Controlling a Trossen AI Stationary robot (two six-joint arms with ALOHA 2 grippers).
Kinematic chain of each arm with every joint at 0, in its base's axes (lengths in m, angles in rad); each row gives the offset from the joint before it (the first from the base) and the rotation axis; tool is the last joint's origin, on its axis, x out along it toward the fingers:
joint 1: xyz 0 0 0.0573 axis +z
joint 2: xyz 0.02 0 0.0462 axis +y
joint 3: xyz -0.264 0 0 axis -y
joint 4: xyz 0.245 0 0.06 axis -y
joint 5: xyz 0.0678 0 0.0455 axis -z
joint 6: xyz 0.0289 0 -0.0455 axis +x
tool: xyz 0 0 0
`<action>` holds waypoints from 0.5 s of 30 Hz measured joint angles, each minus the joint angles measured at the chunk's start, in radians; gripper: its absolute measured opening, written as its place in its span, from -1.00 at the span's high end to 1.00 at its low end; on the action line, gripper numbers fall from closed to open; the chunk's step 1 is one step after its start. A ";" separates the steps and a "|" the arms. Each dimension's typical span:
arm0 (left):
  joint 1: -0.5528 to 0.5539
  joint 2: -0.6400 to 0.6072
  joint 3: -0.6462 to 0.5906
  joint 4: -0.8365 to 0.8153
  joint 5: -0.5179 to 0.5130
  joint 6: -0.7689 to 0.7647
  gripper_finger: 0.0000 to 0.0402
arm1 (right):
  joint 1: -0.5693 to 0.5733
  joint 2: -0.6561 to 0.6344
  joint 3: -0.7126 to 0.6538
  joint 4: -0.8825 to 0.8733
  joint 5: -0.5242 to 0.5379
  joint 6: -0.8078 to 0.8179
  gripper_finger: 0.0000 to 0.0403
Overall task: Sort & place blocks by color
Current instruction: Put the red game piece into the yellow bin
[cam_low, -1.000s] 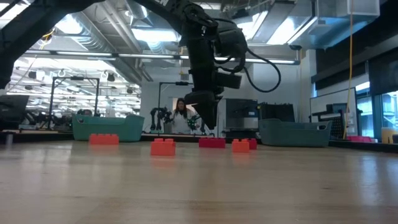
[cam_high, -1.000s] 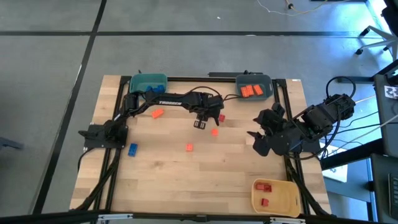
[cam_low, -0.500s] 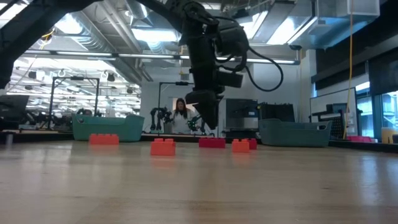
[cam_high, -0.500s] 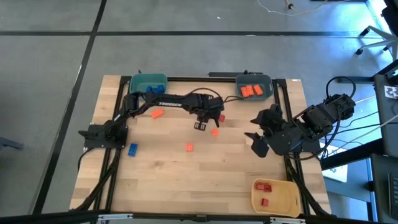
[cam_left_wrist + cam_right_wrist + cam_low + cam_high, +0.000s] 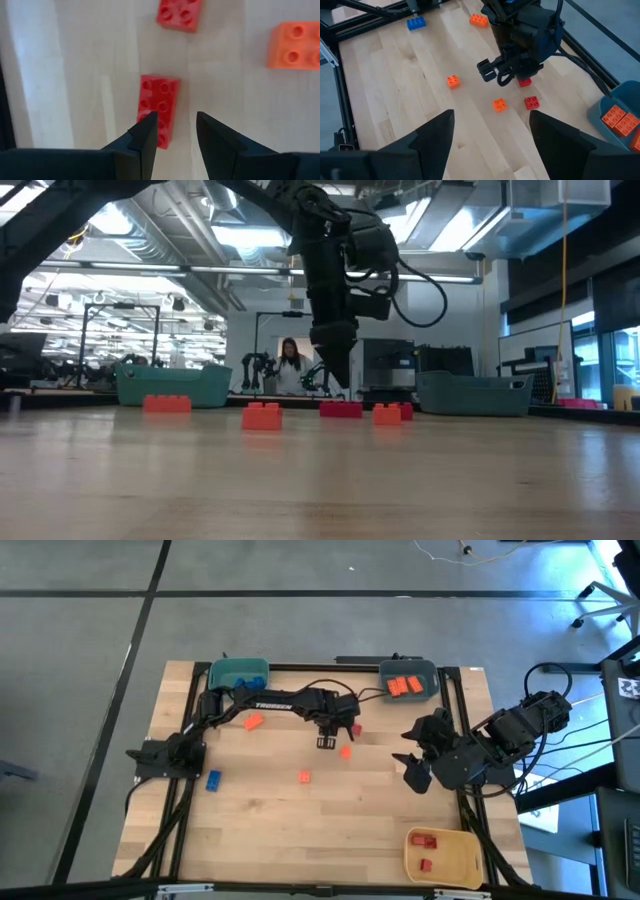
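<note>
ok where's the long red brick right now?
Mid-table, slightly toward the back: the long red brick lies flat under the left claw, with a square red brick and an orange brick close by.

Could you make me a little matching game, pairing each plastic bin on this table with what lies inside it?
Bins:
1. teal plastic bin
2. grey-blue plastic bin
3. yellow plastic bin

Contents:
A. small red plastic bricks
B. small blue plastic bricks
C. small orange plastic bricks

Pairs: 1-B, 2-C, 3-A
</note>
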 joint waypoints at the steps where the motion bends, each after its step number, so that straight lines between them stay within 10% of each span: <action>1: 0.002 0.000 0.000 0.000 -0.016 -0.009 0.36 | 0.000 0.000 0.000 0.000 0.000 0.000 -0.30; 15: 0.015 0.000 0.000 -0.007 -0.006 0.014 0.36 | 0.000 0.000 0.000 0.000 0.000 0.000 -0.30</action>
